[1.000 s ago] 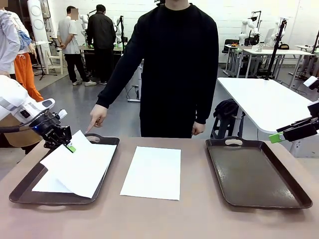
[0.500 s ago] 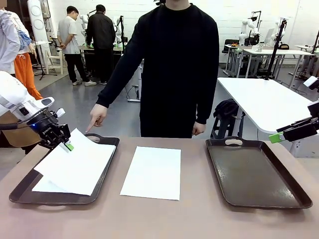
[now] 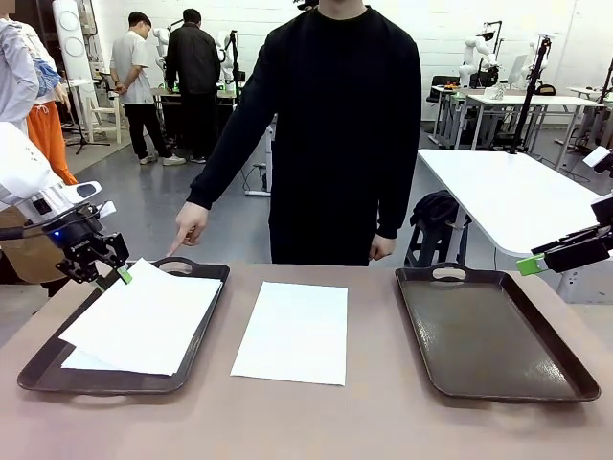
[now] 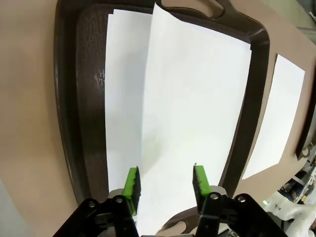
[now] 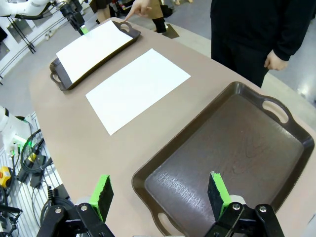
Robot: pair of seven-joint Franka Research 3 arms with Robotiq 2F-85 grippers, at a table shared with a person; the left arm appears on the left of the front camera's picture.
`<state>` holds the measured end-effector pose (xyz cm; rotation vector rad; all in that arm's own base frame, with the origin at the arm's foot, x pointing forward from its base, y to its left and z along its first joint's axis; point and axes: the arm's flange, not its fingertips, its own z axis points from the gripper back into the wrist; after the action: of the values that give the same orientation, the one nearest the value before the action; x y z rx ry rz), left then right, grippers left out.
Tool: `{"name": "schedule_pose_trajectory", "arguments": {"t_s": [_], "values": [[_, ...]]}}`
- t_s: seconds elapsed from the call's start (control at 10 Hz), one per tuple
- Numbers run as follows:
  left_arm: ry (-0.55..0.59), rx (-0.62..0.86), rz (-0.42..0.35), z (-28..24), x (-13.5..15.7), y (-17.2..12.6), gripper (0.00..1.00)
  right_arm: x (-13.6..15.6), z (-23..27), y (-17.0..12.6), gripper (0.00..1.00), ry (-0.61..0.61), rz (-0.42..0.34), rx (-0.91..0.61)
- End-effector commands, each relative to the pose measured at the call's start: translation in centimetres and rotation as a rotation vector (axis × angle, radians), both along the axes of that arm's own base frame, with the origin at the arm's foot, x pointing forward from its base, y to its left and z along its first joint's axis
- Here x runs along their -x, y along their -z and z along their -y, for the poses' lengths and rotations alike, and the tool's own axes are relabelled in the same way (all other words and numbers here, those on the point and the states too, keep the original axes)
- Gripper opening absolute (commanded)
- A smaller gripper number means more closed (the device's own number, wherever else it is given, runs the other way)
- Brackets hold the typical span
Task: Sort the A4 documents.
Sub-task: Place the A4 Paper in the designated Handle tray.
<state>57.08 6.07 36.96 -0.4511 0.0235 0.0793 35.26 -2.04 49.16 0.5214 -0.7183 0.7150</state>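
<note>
Sheet (image 3: 144,316) released, L pincer (image 4: 165,181) open, under-sheets (image 4: 123,98) half-hidden

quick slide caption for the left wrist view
Open left gripper over three overlapping A4 sheets in a dark tray, fourth sheet on the table

Count from my side: 4 A4 documents. 3 are stacked by the counter's (image 3: 316,422) left edge, top sheet (image 3: 144,316) over 2 lower sheets (image 4: 123,89), and 1 loose sheet (image 3: 292,331) lies mid-counter. 2 trays: left tray (image 3: 213,305) and right tray (image 3: 488,335). 2 pincers, both mine: left pincer (image 4: 165,177) and right pincer (image 5: 160,192). 1 person (image 3: 335,125) at the far edge.
</note>
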Motion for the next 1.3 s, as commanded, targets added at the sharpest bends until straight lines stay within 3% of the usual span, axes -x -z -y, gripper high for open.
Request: {"name": "schedule_pose_trajectory", "arguments": {"t_s": [0.0,0.1,0.3,0.4,1.2], "values": [[-0.027,-0.058,0.002,0.94,1.24,-0.56,0.79,-0.39,0.01,0.12,1.00,-0.017,0.012,-0.019],[-0.029,-0.060,0.001,0.88,1.45,-0.63,1.00,-0.39,0.01,0.12,1.00,-0.017,0.012,-0.019],[-0.071,0.049,0.033,1.07,1.82,-1.26,1.00,-0.39,0.01,0.12,1.00,-0.017,0.012,-0.019],[-0.004,-0.025,0.010,0.55,0.97,-0.78,1.00,-0.39,0.01,0.12,1.00,-0.017,0.012,-0.019],[-0.004,-0.025,0.010,0.55,0.97,-0.78,1.00,-0.39,0.01,0.12,1.00,-0.017,0.012,-0.019]]}}
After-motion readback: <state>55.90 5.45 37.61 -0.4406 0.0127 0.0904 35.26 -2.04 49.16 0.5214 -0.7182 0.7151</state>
